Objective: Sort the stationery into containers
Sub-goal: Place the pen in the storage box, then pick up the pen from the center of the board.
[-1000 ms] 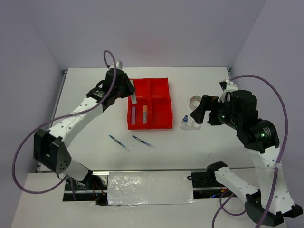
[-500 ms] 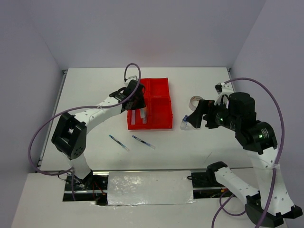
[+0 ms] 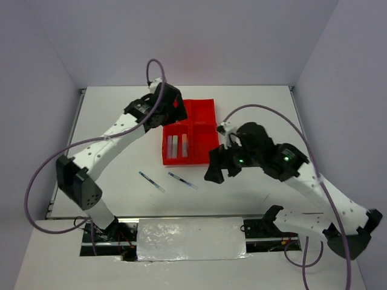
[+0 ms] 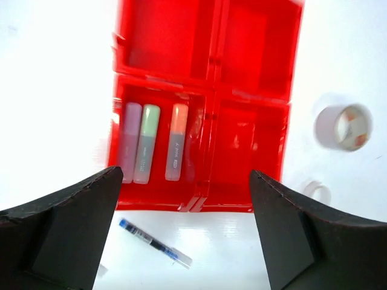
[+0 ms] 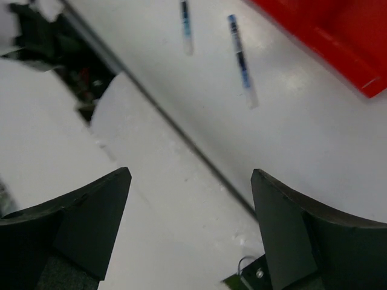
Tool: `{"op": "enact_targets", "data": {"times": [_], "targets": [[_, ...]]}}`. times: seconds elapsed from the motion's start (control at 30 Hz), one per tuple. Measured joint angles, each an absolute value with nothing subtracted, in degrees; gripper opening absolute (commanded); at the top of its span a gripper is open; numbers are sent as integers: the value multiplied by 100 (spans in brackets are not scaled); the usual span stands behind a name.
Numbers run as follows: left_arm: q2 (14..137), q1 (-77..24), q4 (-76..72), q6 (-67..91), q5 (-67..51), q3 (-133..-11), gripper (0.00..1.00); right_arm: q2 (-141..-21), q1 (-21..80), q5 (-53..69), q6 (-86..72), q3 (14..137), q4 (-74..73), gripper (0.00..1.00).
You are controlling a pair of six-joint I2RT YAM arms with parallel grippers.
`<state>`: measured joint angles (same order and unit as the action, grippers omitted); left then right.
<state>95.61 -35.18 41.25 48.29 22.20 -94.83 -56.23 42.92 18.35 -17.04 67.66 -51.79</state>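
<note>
The red tray (image 3: 205, 106) has four compartments. In the left wrist view its near-left compartment (image 4: 199, 202) holds the pink stick (image 4: 130, 142), the green stick (image 4: 147, 142) and the orange stick (image 4: 176, 142), lying side by side. My left gripper (image 3: 174, 116) hovers above the tray's left side, open and empty (image 4: 186, 172). Two thin pens (image 3: 151, 181) (image 3: 182, 180) lie on the table in front of the tray. My right gripper (image 3: 213, 174) hangs open and empty (image 5: 190, 172) over the table right of the pens (image 5: 186, 24) (image 5: 242, 60).
A beige tape roll (image 4: 343, 127) and a small white ring (image 4: 317, 190) lie right of the tray; the right arm hides them from above. The tray corner (image 5: 338, 36) shows in the right wrist view. A foil-covered strip (image 3: 190, 238) runs along the near edge.
The left gripper lowered a stick into the near-left compartment, opened and drew back toward the tray's far left. The right arm swung left from the tape roll to the table near the pens.
</note>
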Motion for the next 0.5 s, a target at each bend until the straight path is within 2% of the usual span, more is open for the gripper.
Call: {"op": "enact_targets", "data": {"times": [0.1,0.13,0.17,0.33,0.5], "targets": [[8735,-3323,4604,5072,2475,-9323,99,-6370,4869,1055,-1660,6565,-4587,79],[8361,-3159,4766,5129,2550,-9113,99,-6709,5002,854,-1634,6427,-4298,71],[8009,-2963,4849,5144,2600,-8851,99,-6991,5092,740,-1594,6298,-4080,68],[6720,-2097,5391,5113,2786,-7511,99,-8364,5369,196,-1426,6034,-3548,64],[6346,-2010,5701,4967,2703,-6523,99,-9323,5708,-89,-1288,6088,-3133,59]]}}
